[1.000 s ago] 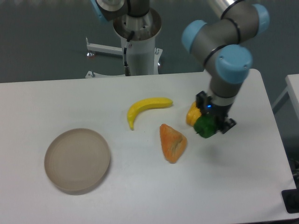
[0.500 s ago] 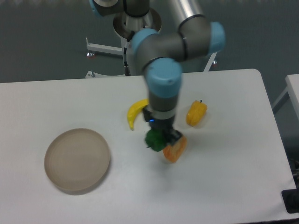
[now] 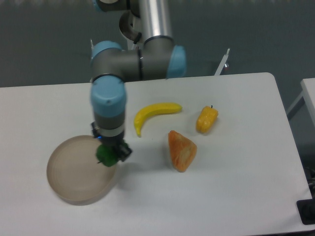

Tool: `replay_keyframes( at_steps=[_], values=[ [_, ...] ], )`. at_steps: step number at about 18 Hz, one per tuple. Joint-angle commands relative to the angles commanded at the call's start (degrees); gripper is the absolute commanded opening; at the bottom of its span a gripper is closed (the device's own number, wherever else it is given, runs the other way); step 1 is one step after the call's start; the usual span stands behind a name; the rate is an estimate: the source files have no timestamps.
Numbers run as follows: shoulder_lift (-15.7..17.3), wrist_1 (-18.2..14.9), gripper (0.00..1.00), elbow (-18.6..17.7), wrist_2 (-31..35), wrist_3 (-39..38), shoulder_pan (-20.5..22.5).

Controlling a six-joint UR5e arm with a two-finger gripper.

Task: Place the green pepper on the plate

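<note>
The green pepper (image 3: 104,155) is small, dark green and glossy. My gripper (image 3: 109,153) is shut on it and holds it over the right edge of the plate (image 3: 74,172), a round beige dish at the front left of the table. The arm reaches down from the back, and its wrist hides the top of the pepper. The pepper does not touch the plate.
A yellow banana (image 3: 153,114) lies at the table's middle. An orange wedge-shaped thing (image 3: 181,150) lies to its front right. A yellow-orange pepper (image 3: 206,119) sits further right. The robot base stands behind the table's far edge.
The gripper has carried the green pepper leftward from beside the yellow-orange pepper, past the orange wedge, to the plate's right edge. The other objects have not moved.
</note>
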Motion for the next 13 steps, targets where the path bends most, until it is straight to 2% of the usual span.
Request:
replay_keyframes(
  at_steps=[4,5,7,9,11,13],
  values=[
    [-1.76,0.35,0.23,0.09,-0.27,-0.62,-1.68],
    [-2.55,2.18,0.29,-0.09,-0.27,-0.62,-1.86],
    [-3.69,5.52,0.53,-0.09,-0.36,-0.27,-2.03],
    [-3.96,6.5,0.65,-0.09,-0.36,-0.01,-2.03],
    [-3.35,6.33,1.0,-0.44,-0.27,-0.09,-2.03],
    [-0.81,6.5,1.0,-2.45,0.08,0.43,-1.95]
  ],
)
